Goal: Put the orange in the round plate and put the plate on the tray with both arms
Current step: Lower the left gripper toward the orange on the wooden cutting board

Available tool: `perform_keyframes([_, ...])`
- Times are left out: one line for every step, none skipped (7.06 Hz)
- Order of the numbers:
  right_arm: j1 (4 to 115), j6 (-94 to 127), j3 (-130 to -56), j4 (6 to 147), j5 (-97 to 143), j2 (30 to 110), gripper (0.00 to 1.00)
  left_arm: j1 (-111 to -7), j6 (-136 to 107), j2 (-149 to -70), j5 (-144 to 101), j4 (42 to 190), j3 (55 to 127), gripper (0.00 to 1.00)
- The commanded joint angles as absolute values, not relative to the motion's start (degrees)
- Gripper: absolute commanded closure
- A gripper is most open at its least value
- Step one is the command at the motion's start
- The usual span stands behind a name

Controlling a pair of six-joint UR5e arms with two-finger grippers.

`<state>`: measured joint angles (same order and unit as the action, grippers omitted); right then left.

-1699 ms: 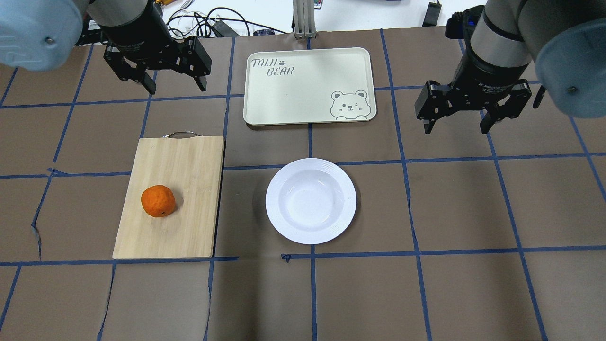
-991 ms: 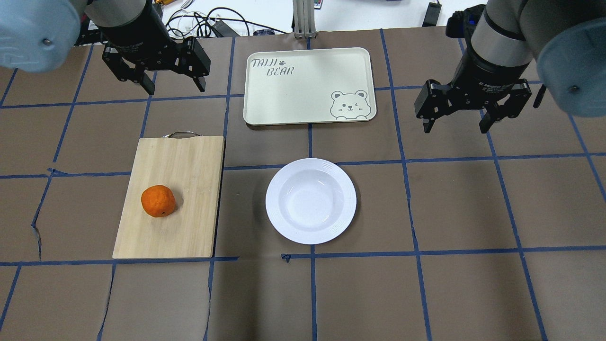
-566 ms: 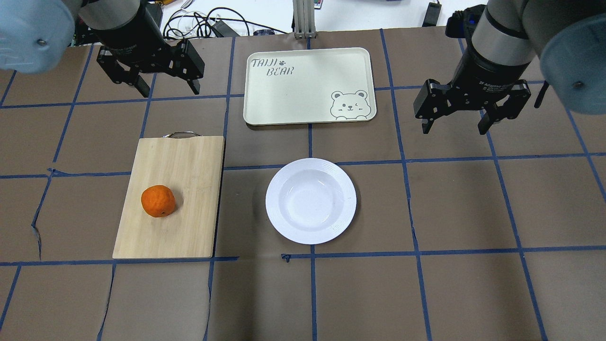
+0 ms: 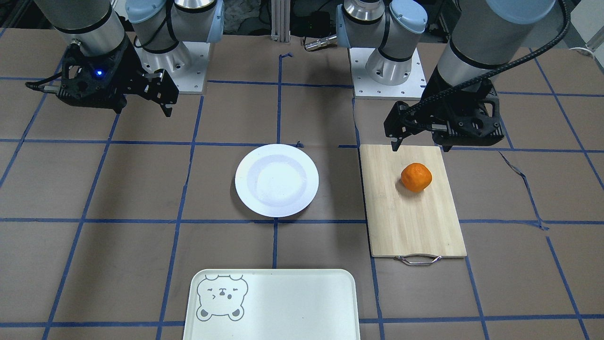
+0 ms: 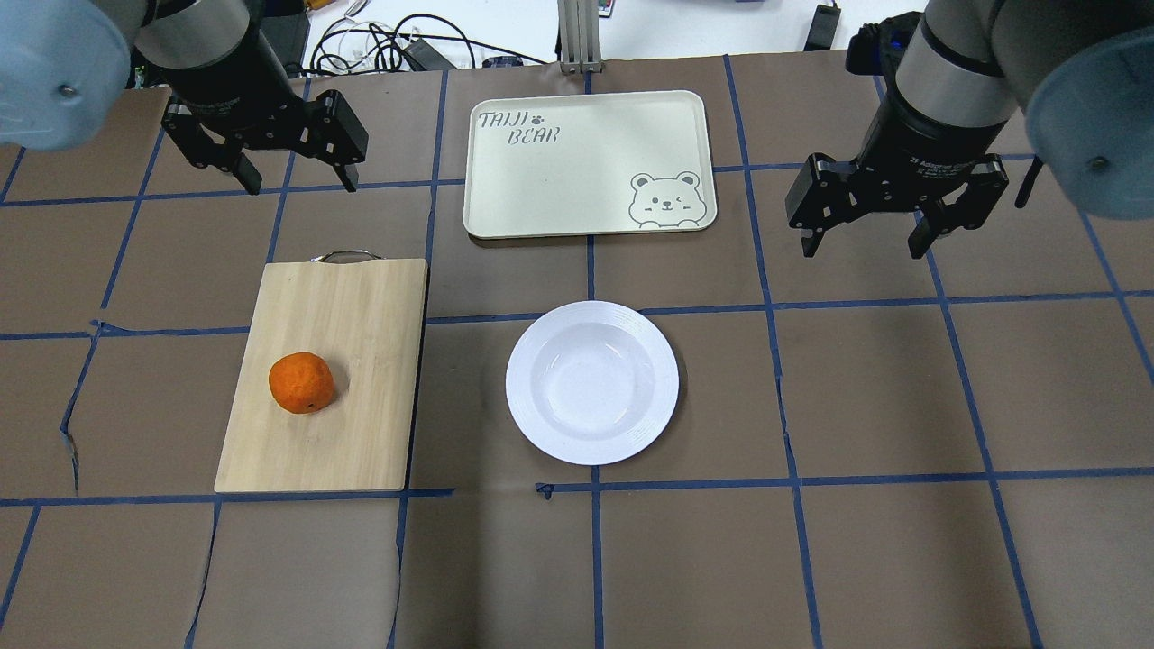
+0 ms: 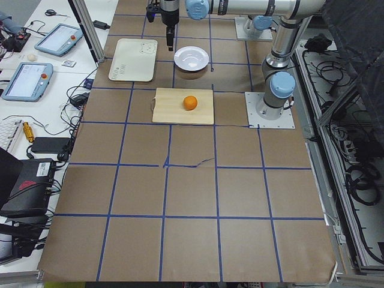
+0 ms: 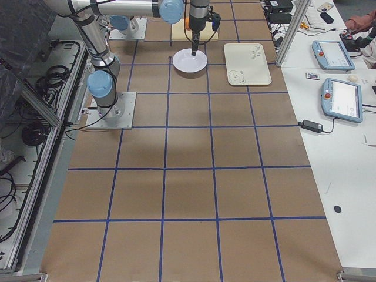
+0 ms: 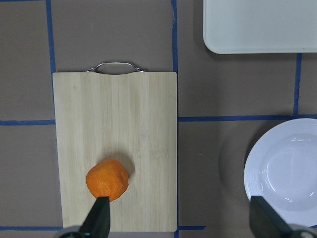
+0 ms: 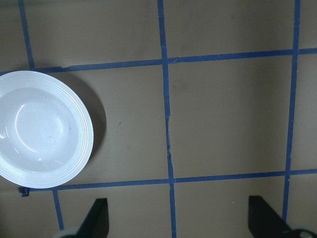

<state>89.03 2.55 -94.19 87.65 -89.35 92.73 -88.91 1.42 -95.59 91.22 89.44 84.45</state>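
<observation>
Brown matte paper covers the table (image 5: 865,406), marked into squares by blue tape. A rectangular bamboo cutting board (image 5: 352,306), grain visible, with a thin metal loop handle (image 5: 347,256), lies on the robot's left side. The orange (image 5: 301,382), round with dimpled skin, rests on the half of the board nearer the robot, well apart from the plate (image 5: 663,379). That plate is glossy white and round, with a wide ribbed rim and a shallow well, and sits flat on the paper beside the board. The tray (image 5: 577,162), pale cream and rectangular with rounded corners, a raised rim and a grey bear outline, lies beyond the plate, not touching it. The left gripper (image 5: 300,185) hangs in the air on the board's side, its black jaws apart. The right gripper (image 5: 864,245) hangs over paper to the plate's right, jaws likewise apart.
</observation>
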Motion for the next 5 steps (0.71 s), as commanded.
perform_keyframes([89.0,2.6,-94.3,87.6,-89.4,92.7,0.0,-88.2,1.8,-95.4,91.2,89.2,84.7,0.0])
perform_keyframes([89.0,2.5,-94.3,87.6,-89.4,92.7,0.0,-88.0,2.1,-95.4,91.3,89.2,84.7,0.0])
perform_keyframes([89.0,2.6,-94.3,87.6,-89.5,92.7,0.0,-87.1,5.8,-95.7,91.3,89.3,84.9,0.0])
perform_keyframes([89.0,2.6,-94.3,87.6,-89.5,92.7,0.0,-85.5,9.6,-96.5,91.4,89.0,86.0,0.0])
perform_keyframes([89.0,2.5,-94.3,87.6,-89.5,92.7,0.0,-82.0,9.7,-96.4,91.3,88.3,90.2,0.0])
